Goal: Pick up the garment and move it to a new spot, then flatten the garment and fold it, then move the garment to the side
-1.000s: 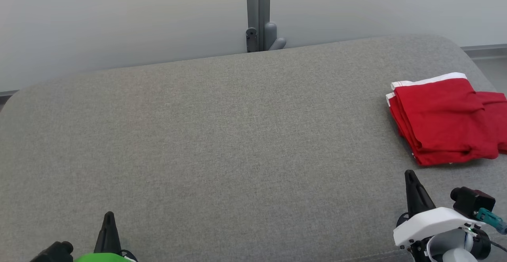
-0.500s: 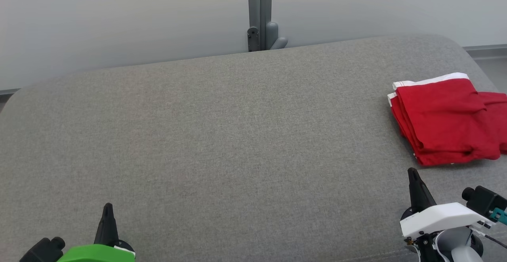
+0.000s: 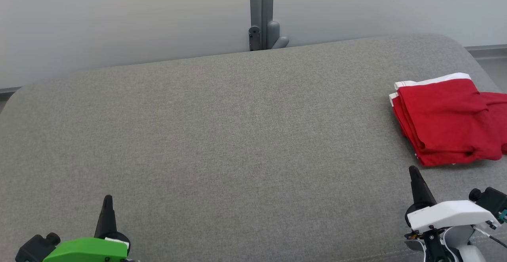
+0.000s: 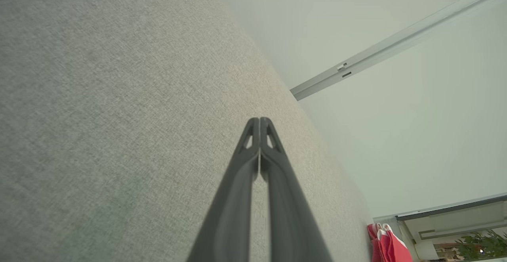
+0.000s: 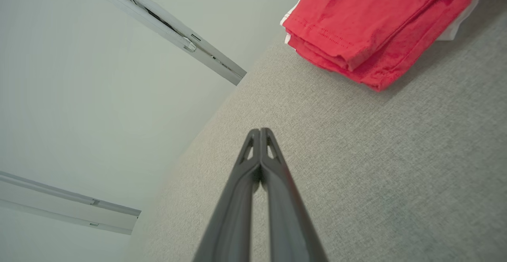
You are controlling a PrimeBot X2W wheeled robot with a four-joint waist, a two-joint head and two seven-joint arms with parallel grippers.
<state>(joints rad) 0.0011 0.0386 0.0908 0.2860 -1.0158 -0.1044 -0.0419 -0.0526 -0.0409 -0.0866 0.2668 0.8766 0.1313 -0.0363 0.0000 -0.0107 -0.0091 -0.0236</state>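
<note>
we hold our left tool [image 3: 107, 197] low at the near left of the grey fabric-covered counter [image 3: 237, 135]. its two dark fingers are pressed together at the tips and pinch nothing. the left wrist view shows the left tool [image 4: 259, 121] the same way: the tips meet in one point, with a thin slit lower down between the fingers and bare grey fabric beyond them. we cannot tell whether the tips touch the fabric.

our right tool [image 3: 413, 169] stands at the near right of the counter, also pressed together and empty. in the right wrist view the right tool [image 5: 260, 131] points toward the far edge of the counter, its tips meeting with nothing between them.

the garment [image 3: 447, 119] is red, folded into a flat stack with a white band along its far edge. it lies on the right side of the counter, partly cut off by the right edge of the head view. it is near the right tool but apart from it, with a strip of bare grey fabric between the tip and the nearest fold [image 5: 368, 20]. from the left wrist the garment [image 4: 386, 242] shows small at the lower right, well apart from the left tool.

behind the counter are a pale wall [image 3: 119, 16] and a grey post [image 3: 261, 8].
</note>
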